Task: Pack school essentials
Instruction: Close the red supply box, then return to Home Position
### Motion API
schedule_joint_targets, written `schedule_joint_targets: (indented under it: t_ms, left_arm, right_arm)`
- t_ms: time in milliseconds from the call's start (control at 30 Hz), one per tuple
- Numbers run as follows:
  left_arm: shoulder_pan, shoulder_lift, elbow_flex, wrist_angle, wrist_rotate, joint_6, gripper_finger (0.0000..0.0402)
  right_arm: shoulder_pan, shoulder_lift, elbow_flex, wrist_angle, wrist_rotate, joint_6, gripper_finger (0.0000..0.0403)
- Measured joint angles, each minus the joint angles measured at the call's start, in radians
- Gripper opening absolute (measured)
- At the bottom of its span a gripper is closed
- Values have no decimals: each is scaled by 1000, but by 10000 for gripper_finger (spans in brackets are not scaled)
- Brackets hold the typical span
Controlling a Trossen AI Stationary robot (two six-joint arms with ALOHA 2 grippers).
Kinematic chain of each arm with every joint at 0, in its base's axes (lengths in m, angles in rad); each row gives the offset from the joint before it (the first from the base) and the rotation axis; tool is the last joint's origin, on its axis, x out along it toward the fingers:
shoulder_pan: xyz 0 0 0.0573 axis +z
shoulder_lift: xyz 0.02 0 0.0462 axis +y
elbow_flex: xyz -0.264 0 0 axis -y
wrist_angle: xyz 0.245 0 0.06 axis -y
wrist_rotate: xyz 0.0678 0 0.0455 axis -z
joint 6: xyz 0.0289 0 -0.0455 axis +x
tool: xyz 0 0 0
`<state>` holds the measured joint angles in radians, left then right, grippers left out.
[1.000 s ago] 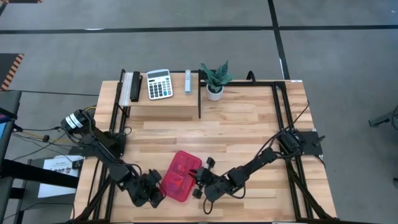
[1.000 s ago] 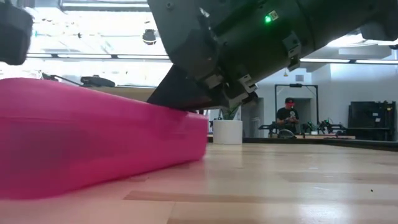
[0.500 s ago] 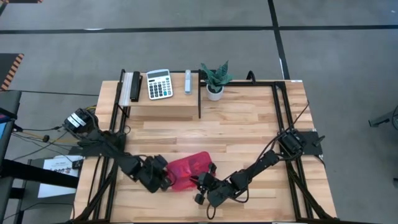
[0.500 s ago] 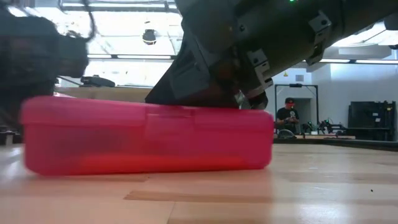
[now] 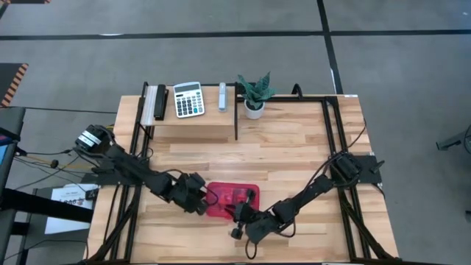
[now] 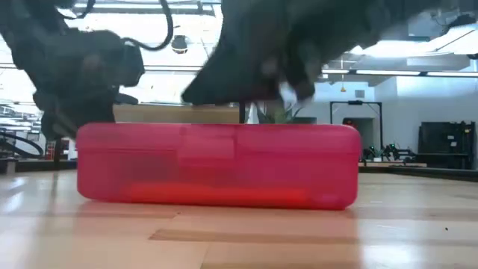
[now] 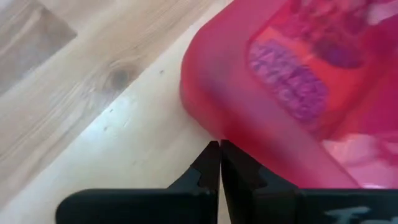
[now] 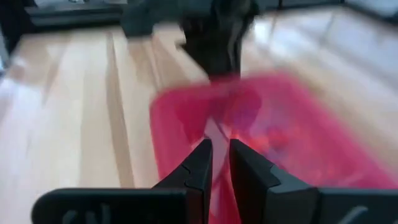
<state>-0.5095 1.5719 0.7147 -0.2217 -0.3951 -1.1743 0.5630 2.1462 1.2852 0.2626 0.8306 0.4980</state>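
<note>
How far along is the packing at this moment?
Done, by the look of it: the pink case lies flat and closed on the table, with coloured shapes dimly visible through its lid, and no loose stationery shows. In hand: the left hand, shut, sits at one end of the case; the right hand is at its near edge. Left: perhaps only final placement.

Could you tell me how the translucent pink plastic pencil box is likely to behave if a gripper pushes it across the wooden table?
The translucent pink plastic pencil box looks rigid, so it should probably slide as one piece. It lies flat and low on the wooden table, so tipping seems unlikely. A push near a corner may well swivel it.
</note>
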Motion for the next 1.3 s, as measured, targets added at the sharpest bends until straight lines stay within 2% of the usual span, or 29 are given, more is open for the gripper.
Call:
schedule_joint_targets:
  t_ms: [133, 200, 333, 467, 533, 633, 733, 867, 1067, 1133, 1300]
  left_arm:
    - [-1, -86, 0, -15, 20, 14, 0]
    - [-8, -169, 0, -22, 3, 60, 0]
    - [-8, -362, 19, -45, -36, 340, 0]
    - [-8, -583, 57, -54, -50, 713, 0]
    - [-8, -699, 70, -54, -68, 818, 0]
    - [-7, -888, 62, -60, -141, 909, 0]
    - [7, -1072, 22, -66, -86, 1030, 0]
    - [55, -1306, -89, -79, 19, 1032, 0]
    - [96, -1574, -332, -55, 59, 952, 0]
    - [103, -1566, -372, -30, 84, 934, 0]
    - [119, -1521, -485, 182, 302, 910, 0]
  right_arm:
    - [-5, -107, 2, -35, 18, -171, 74]
    - [-9, -188, 2, -75, 24, -264, 74]
    - [-35, -376, 2, -221, 55, -447, 74]
    - [-101, -593, -35, -408, 59, -496, 74]
    - [-135, -735, -109, -474, 60, -496, 74]
    - [-180, -960, -286, -462, 51, -472, 74]
    - [-221, -1210, -529, -375, 51, -418, 74]
    - [-266, -1495, -828, -255, 45, -358, 74]
    - [-300, -1796, -1082, -208, 53, -379, 74]
    - [-313, -1900, -1122, -189, 51, -402, 74]
    - [-326, -2103, -1223, -205, -47, -428, 74]
